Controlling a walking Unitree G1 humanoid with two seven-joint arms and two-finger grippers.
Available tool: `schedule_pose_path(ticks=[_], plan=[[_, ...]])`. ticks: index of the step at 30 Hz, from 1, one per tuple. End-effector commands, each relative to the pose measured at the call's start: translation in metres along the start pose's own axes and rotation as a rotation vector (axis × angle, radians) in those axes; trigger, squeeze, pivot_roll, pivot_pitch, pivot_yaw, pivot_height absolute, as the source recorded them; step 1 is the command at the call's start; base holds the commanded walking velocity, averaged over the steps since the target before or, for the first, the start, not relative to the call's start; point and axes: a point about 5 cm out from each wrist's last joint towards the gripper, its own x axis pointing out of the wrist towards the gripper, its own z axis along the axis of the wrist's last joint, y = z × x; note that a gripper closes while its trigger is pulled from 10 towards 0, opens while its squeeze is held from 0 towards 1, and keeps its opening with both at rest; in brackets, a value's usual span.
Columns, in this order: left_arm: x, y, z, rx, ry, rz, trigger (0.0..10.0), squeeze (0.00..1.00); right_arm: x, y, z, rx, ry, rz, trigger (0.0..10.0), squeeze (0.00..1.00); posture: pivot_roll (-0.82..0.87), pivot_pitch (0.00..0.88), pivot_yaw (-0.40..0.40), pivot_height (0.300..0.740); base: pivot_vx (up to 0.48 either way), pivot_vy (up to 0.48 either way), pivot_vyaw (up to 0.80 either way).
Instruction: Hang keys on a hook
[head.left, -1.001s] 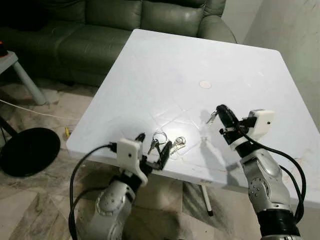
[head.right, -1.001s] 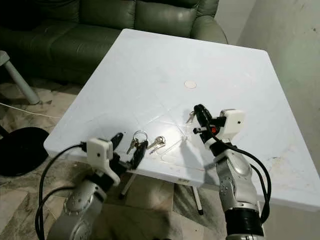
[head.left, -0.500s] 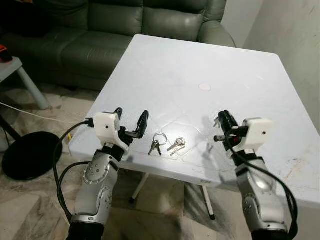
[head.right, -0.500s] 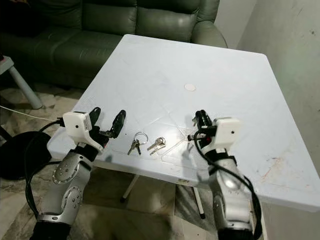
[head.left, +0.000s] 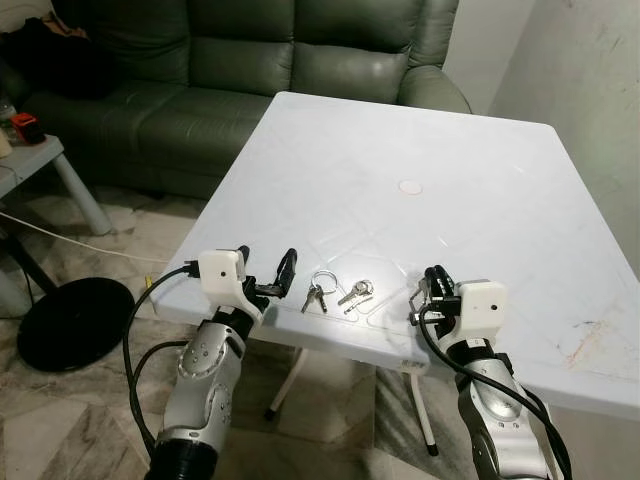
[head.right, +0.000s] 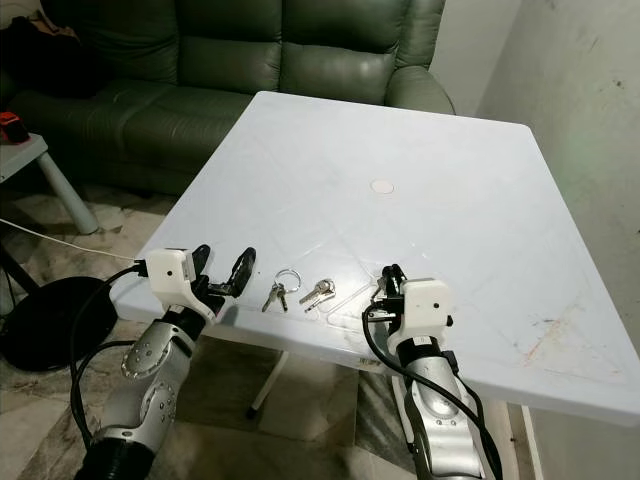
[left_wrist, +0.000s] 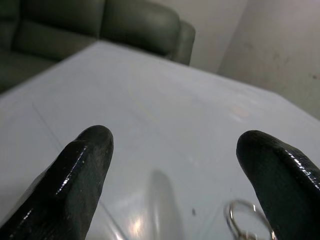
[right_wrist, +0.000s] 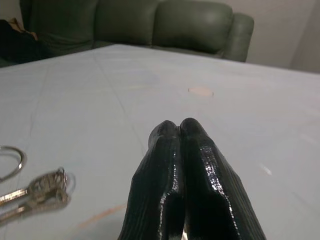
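Shiny silver metal keys on a thin bright metal ring (head.left: 335, 293), glinting against a smooth white plastic square table (head.left: 420, 130) with a faint sheen, fine scratches and a few rusty smudges near the edge. Glossy black ribbed fingers on the left gripper (head.left: 268, 272), spread wide, and the same glossy ribbed black on the right gripper (right_wrist: 180, 131), pressed together. Matt white plastic camera housings on brushed silver metal arms, with smooth black rubbery cables. Dark green leather-look sofa (head.left: 250, 60), softly creased, low sheen. Polished marbled stone floor (head.left: 60, 410).
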Motion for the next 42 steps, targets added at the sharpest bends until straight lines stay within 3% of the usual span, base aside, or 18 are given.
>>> schedule_pose_path(ticks=[1, 6, 15, 26, 42], plan=[[0.004, 0.001, 0.003, 0.003, -0.017, -0.011, 10.0, 0.00, 0.003, -0.001, 0.003, -0.025, -0.010, -0.004, 10.0, 0.00, 0.04, 0.000, -0.045, 0.740, 0.000, 0.000, 0.00], [0.018, -0.004, 0.010, 0.026, -0.042, -0.056, 10.0, 0.00, 0.009, 0.001, -0.001, -0.047, 0.007, -0.005, 10.0, 0.00, 0.06, 0.000, -0.059, 0.740, 0.000, 0.000, -0.46], [0.024, -0.006, 0.009, 0.023, -0.038, -0.055, 10.0, 0.00, 0.014, 0.007, -0.001, -0.038, 0.004, 0.012, 10.0, 0.00, 0.06, 0.000, -0.046, 0.740, 0.000, 0.000, -0.77], [0.023, 0.001, 0.009, -0.006, -0.051, 0.042, 10.0, 0.00, 0.017, 0.015, -0.001, -0.023, -0.001, 0.007, 10.0, 0.00, 0.06, 0.000, -0.037, 0.740, 0.000, 0.000, -0.77], [0.021, 0.010, 0.006, -0.026, -0.034, 0.099, 10.0, 0.00, 0.019, 0.017, -0.004, -0.029, 0.005, 0.018, 10.0, 0.00, 0.08, 0.000, -0.047, 0.740, 0.000, 0.054, -0.77]])
